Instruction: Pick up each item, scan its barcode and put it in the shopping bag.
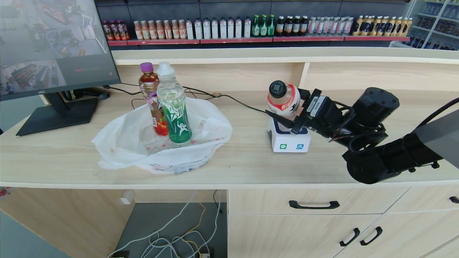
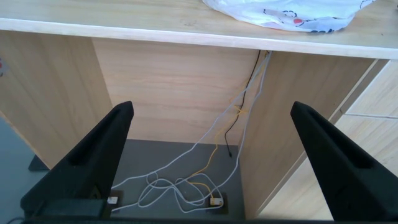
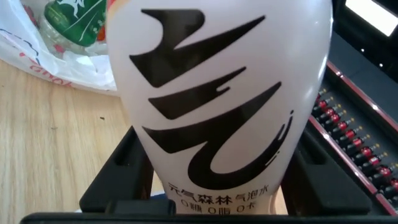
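My right gripper point(image 1: 291, 114) is shut on a white bottle point(image 1: 283, 99) with a black cap and a red band, held tilted just above the small white barcode scanner point(image 1: 289, 139) on the counter. Up close, the white bottle point(image 3: 214, 106) carries bold black strokes and sits between the dark fingers point(image 3: 112, 177). The white shopping bag point(image 1: 129, 143) lies open on the counter's left half, with a green bottle point(image 1: 174, 105) and a purple-capped red-drink bottle point(image 1: 152, 96) standing in it. My left gripper point(image 2: 211, 165) hangs open just off the counter's front edge, holding nothing.
A monitor point(image 1: 53, 46) on a black stand occupies the counter's far left, with cables running behind the bag. A raised wooden ledge point(image 1: 287, 57) borders the back. Below are drawers point(image 1: 313, 205) and loose cables point(image 2: 193, 180) on the floor.
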`<state>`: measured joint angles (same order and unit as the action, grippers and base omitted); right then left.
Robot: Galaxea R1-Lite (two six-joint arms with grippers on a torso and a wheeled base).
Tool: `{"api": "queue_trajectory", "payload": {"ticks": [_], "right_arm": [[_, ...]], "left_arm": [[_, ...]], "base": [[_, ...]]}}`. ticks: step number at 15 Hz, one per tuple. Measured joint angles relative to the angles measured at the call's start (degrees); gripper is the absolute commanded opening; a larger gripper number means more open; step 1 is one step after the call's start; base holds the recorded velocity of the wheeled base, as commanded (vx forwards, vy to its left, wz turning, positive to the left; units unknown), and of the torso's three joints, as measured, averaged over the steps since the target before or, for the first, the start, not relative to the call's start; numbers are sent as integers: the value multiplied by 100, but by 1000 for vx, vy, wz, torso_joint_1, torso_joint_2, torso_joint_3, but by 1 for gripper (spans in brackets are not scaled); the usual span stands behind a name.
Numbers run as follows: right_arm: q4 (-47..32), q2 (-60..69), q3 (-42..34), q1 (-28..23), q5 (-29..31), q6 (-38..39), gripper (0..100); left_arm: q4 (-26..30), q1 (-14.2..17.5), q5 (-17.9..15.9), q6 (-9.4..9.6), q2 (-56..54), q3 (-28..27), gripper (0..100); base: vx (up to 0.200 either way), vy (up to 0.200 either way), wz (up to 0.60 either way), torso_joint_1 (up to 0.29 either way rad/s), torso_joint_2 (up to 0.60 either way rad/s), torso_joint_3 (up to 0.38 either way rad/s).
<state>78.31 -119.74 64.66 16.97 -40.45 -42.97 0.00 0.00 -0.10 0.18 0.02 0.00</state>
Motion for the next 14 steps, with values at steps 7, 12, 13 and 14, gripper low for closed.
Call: {"api": "queue_trajectory", "payload": {"ticks": [7, 12, 13, 14], "right_arm": [[445, 238, -77, 325, 1281, 1429, 0], [741, 675, -302, 825, 3145, 3576, 0], [747, 796, -372, 858, 3196, 3717, 0], [755, 926, -516, 878, 3207, 3764, 0]], "left_arm": [[0, 0, 0, 0, 0, 0, 100], [0, 0, 0, 6, 0, 0, 100], [0, 0, 0, 6, 0, 0, 100], [0, 0, 0, 6, 0, 0, 100]], "base": [[0, 0, 0, 0, 0, 0], [0, 0, 0, 0, 0, 0], [0, 0, 0, 0, 0, 0], [0, 0, 0, 0, 0, 0]]}}
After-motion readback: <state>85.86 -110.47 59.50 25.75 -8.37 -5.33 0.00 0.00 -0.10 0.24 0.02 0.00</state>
